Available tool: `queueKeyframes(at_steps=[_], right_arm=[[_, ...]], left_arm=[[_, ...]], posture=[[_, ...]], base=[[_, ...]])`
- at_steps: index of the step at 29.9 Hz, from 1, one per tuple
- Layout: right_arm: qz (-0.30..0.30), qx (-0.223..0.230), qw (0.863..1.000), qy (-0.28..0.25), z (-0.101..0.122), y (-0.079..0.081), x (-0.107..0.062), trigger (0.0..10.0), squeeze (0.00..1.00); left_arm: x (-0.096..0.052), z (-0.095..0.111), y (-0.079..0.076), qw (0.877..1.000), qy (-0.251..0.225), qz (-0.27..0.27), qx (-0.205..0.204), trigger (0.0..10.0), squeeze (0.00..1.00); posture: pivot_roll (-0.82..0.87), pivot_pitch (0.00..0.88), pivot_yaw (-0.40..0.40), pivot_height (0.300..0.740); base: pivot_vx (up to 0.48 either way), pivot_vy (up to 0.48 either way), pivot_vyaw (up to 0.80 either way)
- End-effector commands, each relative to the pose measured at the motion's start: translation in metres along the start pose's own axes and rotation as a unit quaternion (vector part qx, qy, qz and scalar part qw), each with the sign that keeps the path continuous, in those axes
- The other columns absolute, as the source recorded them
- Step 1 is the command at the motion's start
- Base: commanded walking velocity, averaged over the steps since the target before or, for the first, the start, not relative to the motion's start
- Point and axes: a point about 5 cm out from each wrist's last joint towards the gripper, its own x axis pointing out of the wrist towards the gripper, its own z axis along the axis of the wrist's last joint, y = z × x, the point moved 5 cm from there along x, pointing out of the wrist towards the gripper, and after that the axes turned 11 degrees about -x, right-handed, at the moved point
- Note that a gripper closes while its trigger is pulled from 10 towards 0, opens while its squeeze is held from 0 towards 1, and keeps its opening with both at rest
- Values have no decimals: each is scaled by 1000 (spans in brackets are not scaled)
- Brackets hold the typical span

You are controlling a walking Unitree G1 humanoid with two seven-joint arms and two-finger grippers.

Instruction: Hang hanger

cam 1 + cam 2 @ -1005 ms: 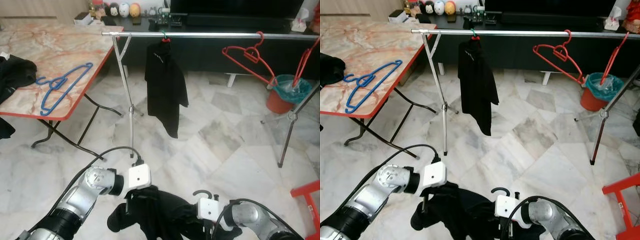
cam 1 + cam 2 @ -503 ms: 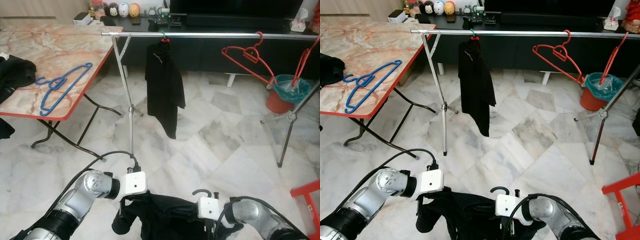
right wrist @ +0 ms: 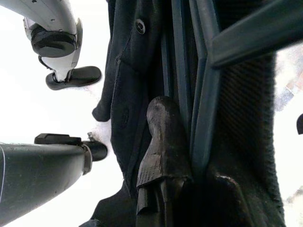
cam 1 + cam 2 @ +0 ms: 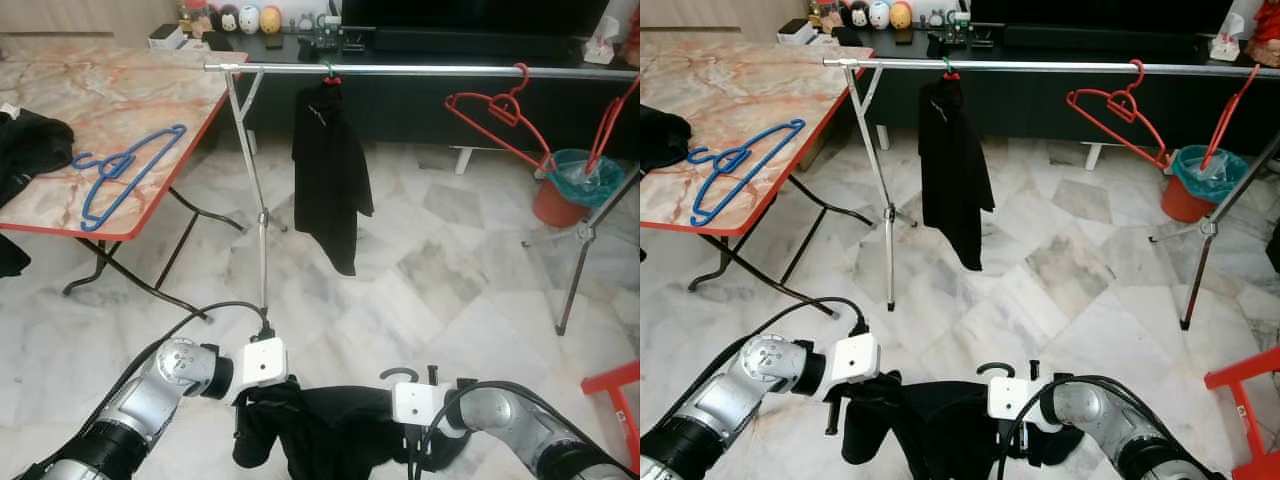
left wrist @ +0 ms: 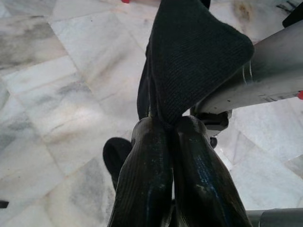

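Left gripper (image 5: 163, 142) pressed together, pinching black garment (image 4: 330, 430) low before robot; right gripper (image 3: 163, 156) clamped on dark hanger (image 3: 201, 90) inside same garment; chrome rail (image 4: 420, 70) well beyond, across floor.

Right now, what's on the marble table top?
On the marble table lies a blue hanger, flat near the red edge. A black garment is bunched at the table's left side; whatever lies beneath it is covered.

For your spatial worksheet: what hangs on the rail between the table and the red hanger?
A black garment on a green hook hangs from the rail there, seen in both eye views.
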Motion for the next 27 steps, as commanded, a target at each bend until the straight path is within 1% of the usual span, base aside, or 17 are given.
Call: queueKeyframes(at_steps=[1, 5, 6, 10, 12, 14, 16, 17, 20, 21, 22, 24, 27], right_arm=[[22, 41, 995, 85, -48, 20, -26, 10000, 0], [19, 39, 995, 87, -51, 20, -29, 10000, 0], [14, 38, 995, 91, -54, 19, -33, 10000, 0], [2, 41, 994, 103, -62, 16, -41, 10000, 0], [2, 43, 994, 104, -65, 17, -44, 10000, 0], [2, 43, 994, 103, -64, 17, -44, 10000, 0], [4, 43, 994, 100, -64, 18, -44, 10000, 0], [3, 45, 994, 97, -63, 19, -44, 10000, 0], [9, 45, 995, 94, -62, 21, -44, 10000, 0], [11, 45, 995, 93, -63, 23, -44, 10000, 0], [12, 44, 994, 95, -63, 24, -44, 10000, 0], [12, 44, 994, 103, -66, 24, -45, 10000, 0], [7, 41, 993, 112, -68, 23, -46, 10000, 0]], left_arm=[[-24, -21, 14, 998, 51, 33, -2, 0, 0], [-25, -27, 11, 998, 65, 27, -6, 0, 0], [-27, -34, 9, 996, 83, 23, -7, 0, 0], [-29, -53, 5, 991, 129, 17, -3, 0, 0], [-26, -65, 11, 987, 153, 46, 0, 0, 0], [-25, -68, 15, 985, 158, 62, 0, 0, 0], [-23, -70, 16, 985, 158, 68, -5, 0, 0], [-23, -73, 18, 984, 161, 81, -3, 0, 0], [-24, -78, 21, 981, 168, 94, 0, 0, 0], [-29, -84, 27, 976, 185, 115, 2, 0, 0], [-33, -91, 27, 973, 202, 113, 6, 0, 0], [-40, -104, 22, 966, 239, 98, 5, 0, 0], [-47, -116, 14, 960, 272, 71, 2, 0, 0]], posture=[[-16, 63, 7, 740], [-16, 61, 8, 740], [-14, 59, 8, 740], [-16, 55, 9, 740], [-20, 48, 10, 740], [-20, 48, 10, 740], [-21, 46, 11, 740], [-21, 46, 11, 740], [-23, 45, 13, 740], [-20, 47, 12, 740], [-20, 47, 12, 740], [-20, 50, 12, 740], [-19, 52, 11, 740]], base=[[0, 0, 0], [0, 0, 0], [0, 0, 0], [0, 0, 0], [0, 0, 0], [0, 0, 0], [0, 0, 0], [0, 0, 0], [0, 0, 0], [0, 0, 0], [0, 0, 0], [0, 0, 0], [0, 0, 0]])
